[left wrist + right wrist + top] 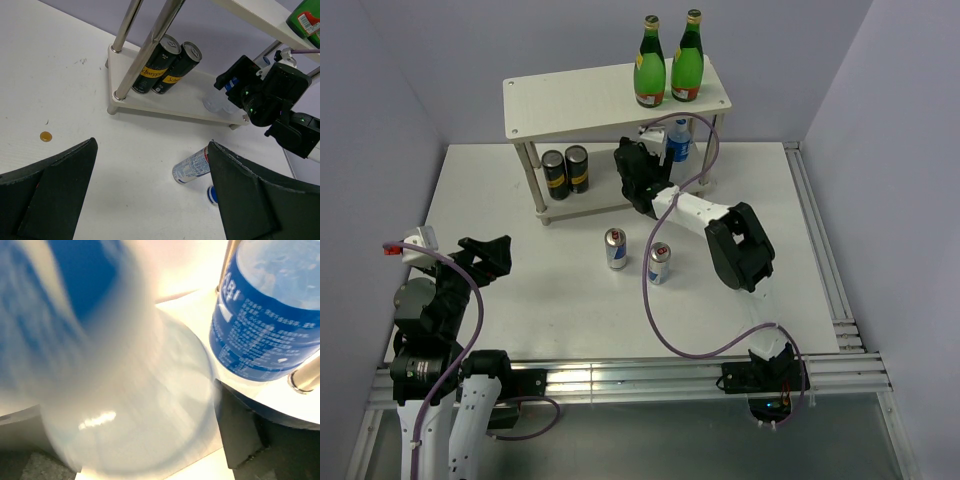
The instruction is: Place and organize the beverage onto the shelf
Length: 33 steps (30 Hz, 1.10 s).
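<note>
Right end effector (645, 150) releases blurred water bottle (125, 390) on shelf (570, 95) lower tier, 12 o'clock, beside second water bottle (270, 315). Left end effector (151, 146) spread wide, empty, 8 o'clock.

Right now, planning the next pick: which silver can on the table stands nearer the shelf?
The left can; the right can stands further from the shelf.

Green bottles (650, 68) atop shelf (570, 100), water bottles (265, 315) below, cans (616, 249) nearby

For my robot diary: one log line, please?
right gripper: releases clear blue-labelled water bottle at lower tier of pale shelf | left gripper: open | silver-blue cans: on table
</note>
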Available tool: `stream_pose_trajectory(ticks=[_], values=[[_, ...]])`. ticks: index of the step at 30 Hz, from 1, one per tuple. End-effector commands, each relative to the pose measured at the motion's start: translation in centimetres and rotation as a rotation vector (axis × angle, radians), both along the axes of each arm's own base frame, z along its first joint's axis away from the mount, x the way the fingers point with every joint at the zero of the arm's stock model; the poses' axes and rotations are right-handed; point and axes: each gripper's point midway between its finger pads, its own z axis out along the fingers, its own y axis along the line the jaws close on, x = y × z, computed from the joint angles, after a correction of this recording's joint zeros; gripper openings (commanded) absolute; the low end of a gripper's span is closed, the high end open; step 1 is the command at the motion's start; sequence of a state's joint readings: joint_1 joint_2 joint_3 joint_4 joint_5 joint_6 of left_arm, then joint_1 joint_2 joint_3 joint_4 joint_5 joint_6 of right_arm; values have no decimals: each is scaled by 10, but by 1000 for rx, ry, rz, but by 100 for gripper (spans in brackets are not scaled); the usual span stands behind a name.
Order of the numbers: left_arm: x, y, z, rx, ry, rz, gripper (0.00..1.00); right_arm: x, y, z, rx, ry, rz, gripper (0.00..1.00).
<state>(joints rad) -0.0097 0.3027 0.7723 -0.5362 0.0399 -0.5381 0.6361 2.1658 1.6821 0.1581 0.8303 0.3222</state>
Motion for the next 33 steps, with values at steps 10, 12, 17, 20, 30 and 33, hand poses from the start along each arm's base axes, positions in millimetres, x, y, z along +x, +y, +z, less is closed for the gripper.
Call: stream_pose_trajectory(ticks=[10, 12, 17, 20, 30, 33], values=[[3, 7, 7, 13, -33, 27, 99, -8, 4, 68, 131, -109, 101, 100], [3, 7, 7, 13, -32, 27, 99, -17, 4, 70, 151, -101, 128, 100], [3, 9, 7, 12, -30, 38, 99, -37, 6, 81, 191, -100, 196, 100], [4, 10, 5, 9, -22, 49, 99, -50, 10, 82, 189, -90, 248, 100], [6, -7, 15, -8, -78, -51, 99, -115, -6, 77, 166, -44, 312, 100], [8, -28, 21, -62, -108, -161, 99, -157, -26, 95, 146, -86, 267, 100]])
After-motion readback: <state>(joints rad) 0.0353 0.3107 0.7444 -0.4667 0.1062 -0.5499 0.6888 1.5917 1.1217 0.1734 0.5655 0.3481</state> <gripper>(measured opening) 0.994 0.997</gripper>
